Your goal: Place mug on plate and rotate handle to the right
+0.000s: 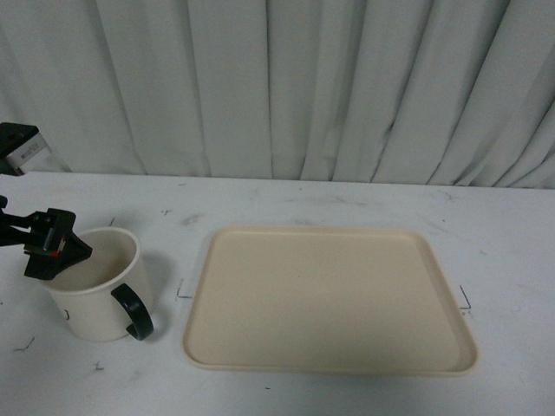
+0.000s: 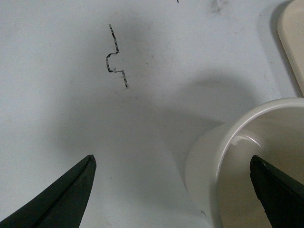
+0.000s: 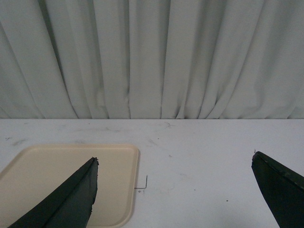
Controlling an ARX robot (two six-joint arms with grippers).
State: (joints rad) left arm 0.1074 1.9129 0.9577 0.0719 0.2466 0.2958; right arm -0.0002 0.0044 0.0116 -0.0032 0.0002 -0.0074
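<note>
Left hand (image 1: 59,258) is straddling the mug (image 1: 100,295) wall, spread wide; closing off-centre is risking tipping it before reaching the plate (image 1: 329,299)

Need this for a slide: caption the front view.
Open left gripper straddles the wall of the mug, which stands on the table left of the plate, handle front-right.

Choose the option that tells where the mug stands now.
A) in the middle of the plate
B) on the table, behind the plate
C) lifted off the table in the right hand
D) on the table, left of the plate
D: the front view shows the mug standing on the table, left of the plate and apart from it, with the left hand open at its rim.
</note>
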